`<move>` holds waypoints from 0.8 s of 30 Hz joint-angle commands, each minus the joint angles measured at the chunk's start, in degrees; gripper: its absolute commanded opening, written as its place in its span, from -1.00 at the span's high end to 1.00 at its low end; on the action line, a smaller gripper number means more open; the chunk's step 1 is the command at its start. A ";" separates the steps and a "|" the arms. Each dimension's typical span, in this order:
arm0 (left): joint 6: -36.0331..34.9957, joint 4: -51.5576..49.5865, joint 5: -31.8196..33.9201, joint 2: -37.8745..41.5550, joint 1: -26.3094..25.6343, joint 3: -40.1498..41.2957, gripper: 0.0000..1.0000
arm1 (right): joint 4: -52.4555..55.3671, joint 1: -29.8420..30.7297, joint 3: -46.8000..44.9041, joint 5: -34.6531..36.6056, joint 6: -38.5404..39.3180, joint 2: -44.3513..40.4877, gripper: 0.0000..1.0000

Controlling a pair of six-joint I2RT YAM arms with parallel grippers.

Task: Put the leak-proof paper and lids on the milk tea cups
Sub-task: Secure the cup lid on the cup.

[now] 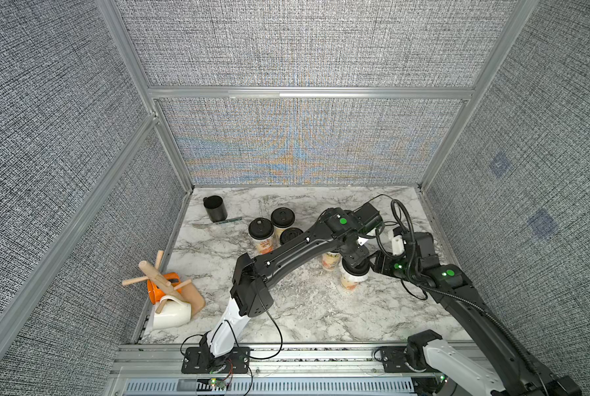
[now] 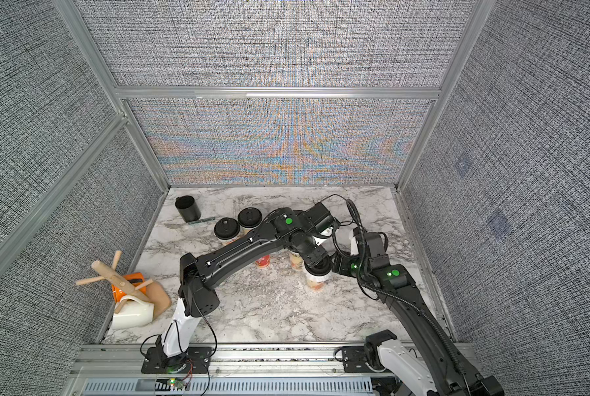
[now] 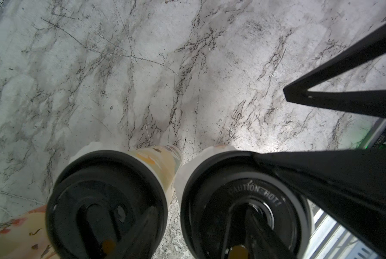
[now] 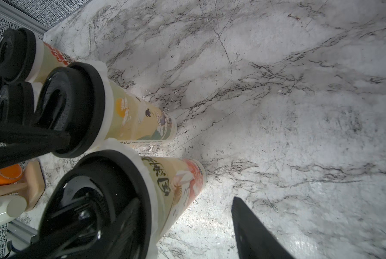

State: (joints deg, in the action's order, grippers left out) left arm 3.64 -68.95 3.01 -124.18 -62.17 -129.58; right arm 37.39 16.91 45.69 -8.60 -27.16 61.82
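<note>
DOWN TO THE LAST CUP: both arms crowd the nearest of the milk tea cups [image 1: 350, 284] on the marble bench [image 1: 303, 308]. The leak-proof paper [image 4: 108, 105] shows as a crinkled white fringe under the black lids [image 4: 75, 107]. The left gripper [image 3: 270, 123] — jaws apart, one over a lid — and the right gripper [image 4: 151, 169], also spread, would do best to rise straight up, lest a tall cup tip.

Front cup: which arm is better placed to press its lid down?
Left. The left gripper hangs directly above the lid of the front cup, jaws open; the right gripper is beside the cup, not over it.
</note>
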 commanded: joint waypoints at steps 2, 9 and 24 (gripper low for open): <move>-1.00 -9.27 1.67 -1.06 -0.05 1.27 -0.29 | 9.56 0.09 3.75 3.72 -0.61 -0.11 -0.31; 0.82 -10.55 3.60 -1.81 -0.05 0.42 -0.29 | 9.38 0.14 11.74 0.92 0.02 -0.12 -0.31; 1.37 -10.90 2.40 -2.84 0.03 -1.80 -0.29 | 1.30 2.74 6.56 -7.45 -2.49 2.26 -0.26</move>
State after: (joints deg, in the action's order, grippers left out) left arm 6.11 -70.81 3.42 -125.47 -62.22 -131.92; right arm 42.52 19.09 52.66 -14.11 -28.82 63.70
